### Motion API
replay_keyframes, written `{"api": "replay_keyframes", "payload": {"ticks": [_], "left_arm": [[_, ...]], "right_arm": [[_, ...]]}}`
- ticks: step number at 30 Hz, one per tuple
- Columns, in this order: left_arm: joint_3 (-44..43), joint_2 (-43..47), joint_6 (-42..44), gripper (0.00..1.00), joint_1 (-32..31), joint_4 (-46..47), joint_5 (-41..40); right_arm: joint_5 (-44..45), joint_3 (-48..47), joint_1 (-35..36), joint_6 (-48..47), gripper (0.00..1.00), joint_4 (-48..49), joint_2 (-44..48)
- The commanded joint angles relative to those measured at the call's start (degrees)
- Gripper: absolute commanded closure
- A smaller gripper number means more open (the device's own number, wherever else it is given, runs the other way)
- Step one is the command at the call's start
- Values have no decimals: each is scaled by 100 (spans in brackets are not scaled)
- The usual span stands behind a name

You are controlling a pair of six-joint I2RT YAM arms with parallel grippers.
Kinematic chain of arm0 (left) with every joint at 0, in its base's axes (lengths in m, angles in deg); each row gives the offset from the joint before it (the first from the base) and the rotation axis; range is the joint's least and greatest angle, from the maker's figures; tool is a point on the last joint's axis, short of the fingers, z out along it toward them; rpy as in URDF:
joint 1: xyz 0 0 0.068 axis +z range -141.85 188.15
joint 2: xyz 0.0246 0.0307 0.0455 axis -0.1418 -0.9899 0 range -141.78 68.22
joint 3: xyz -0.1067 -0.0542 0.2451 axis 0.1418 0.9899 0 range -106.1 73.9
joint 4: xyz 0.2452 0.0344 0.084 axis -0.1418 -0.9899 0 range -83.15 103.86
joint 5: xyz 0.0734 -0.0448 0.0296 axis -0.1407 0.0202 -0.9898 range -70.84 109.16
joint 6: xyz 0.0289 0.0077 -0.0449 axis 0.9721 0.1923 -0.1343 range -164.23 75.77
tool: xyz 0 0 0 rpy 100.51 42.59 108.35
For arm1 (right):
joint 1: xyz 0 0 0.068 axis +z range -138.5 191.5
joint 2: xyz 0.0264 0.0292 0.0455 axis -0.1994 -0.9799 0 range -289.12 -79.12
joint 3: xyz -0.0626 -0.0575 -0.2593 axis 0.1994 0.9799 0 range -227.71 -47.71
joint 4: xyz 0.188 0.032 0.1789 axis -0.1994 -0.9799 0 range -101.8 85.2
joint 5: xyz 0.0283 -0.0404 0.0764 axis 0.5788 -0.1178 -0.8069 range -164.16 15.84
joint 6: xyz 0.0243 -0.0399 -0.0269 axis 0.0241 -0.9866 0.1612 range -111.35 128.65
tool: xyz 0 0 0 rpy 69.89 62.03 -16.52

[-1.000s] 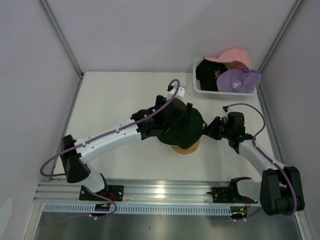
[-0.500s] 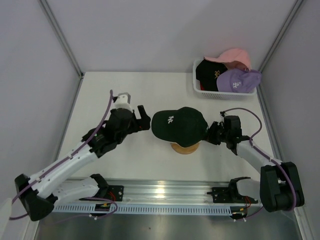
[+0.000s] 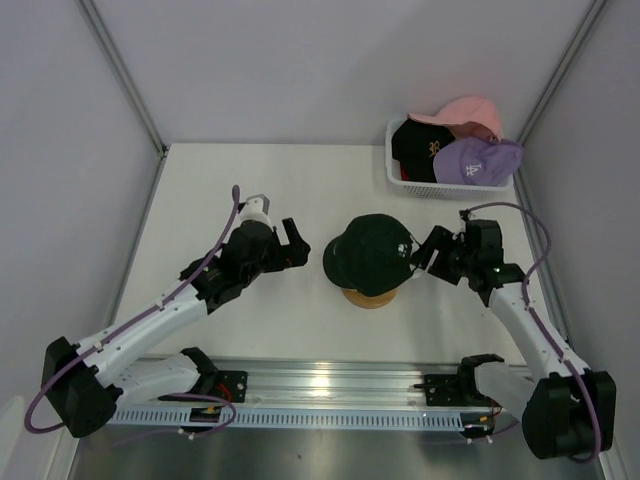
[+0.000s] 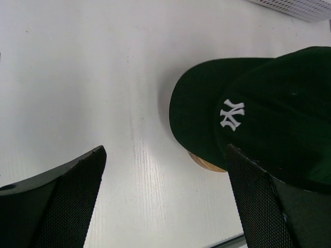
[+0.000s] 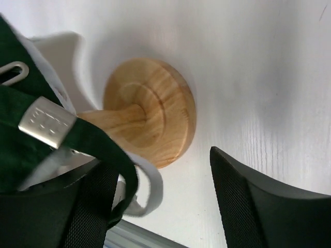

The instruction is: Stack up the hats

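A dark green hat (image 3: 368,255) with a white logo (image 4: 231,114) sits on the round wooden stand (image 3: 371,296), brim toward the left arm. My left gripper (image 3: 296,245) is open just left of the brim, its jaws (image 4: 165,206) apart over bare table. My right gripper (image 3: 424,250) is open behind the hat. In the right wrist view the hat's back strap and metal buckle (image 5: 45,121) hang against the left finger (image 5: 88,206), with the stand's base (image 5: 155,119) beyond. Black (image 3: 418,148), pink (image 3: 465,112) and lavender (image 3: 475,160) hats lie in the basket.
The white mesh basket (image 3: 392,170) stands at the table's far right corner, against the right wall. Grey walls close in the table on the left, right and back. A metal rail (image 3: 330,385) with the arm bases runs along the near edge.
My left arm has pulled back left, off the green hat. My right gripper has opened and let go of the hat's back. The hat now rests on the stand.
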Motion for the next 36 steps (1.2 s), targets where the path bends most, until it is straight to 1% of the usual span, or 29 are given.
{"api": "replay_keyframes", "payload": {"ticks": [1,3,4,7,8,10,11,13,16,19,20,21,23,24,25,26,27,29,30,32,33,34,36], "left_arm": [[-160,7,12,0,54,263,48],[-151,103,100,0,63,271,-23],[-134,130,127,0,71,280,-49],[-108,244,215,0,98,289,-93],[-90,270,232,0,98,289,-85],[-46,332,276,0,107,306,-84],[-20,350,302,1,107,307,-84],[41,394,329,1,115,324,-84],[94,429,390,0,124,377,-32],[156,429,496,0,124,456,91],[165,412,548,1,116,473,117],[174,394,575,0,115,491,144],[165,315,697,1,124,526,205],[139,271,733,0,124,526,214],[69,236,777,1,133,509,214],[25,192,864,0,124,474,214],[-10,113,900,0,142,439,214],[-134,34,1023,1,142,430,214],[-151,16,1067,1,159,421,214],[-187,-2,1163,1,168,447,197],[-187,7,1190,1,186,465,188],[-169,7,1225,0,221,526,179],[-152,7,1261,0,299,631,197]], "right_arm": [[-1,-344,-153,-73,26,-564,649],[-45,-266,-267,67,24,-486,965],[-124,-231,-319,128,23,-372,1262],[-117,-308,-487,357,22,-379,1633],[-38,-396,-513,383,22,-432,1669],[260,-729,-548,323,18,-668,1696],[384,-853,-557,279,13,-722,1670],[884,-1256,-601,129,11,-863,1565],[1166,-1661,-715,-221,11,-654,1082],[1579,-2320,-759,-573,9,-319,257],[1693,-2705,-855,-626,9,-214,11],[1956,-2909,-952,-653,8,-161,-487],[2089,-3278,-1075,-645,7,102,-973],[2247,-3663,-1110,-558,7,243,-1420],[2274,-3858,-1146,-452,7,322,-1633],[2275,-3991,-1198,-234,7,488,-1800],[2336,-4105,-1216,-92,7,960,-2098],[2319,-4202,-1338,381,7,1420,-2381],[2162,-4307,-1400,532,7,1822,-2539],[1863,-4501,-1567,874,7,2106,-3074],[1548,-4623,-1716,1224,8,2394,-3268],[1458,-4790,-1778,1384,8,2537,-3626],[1396,-4914,-1849,1805,9,2948,-3980]]}}
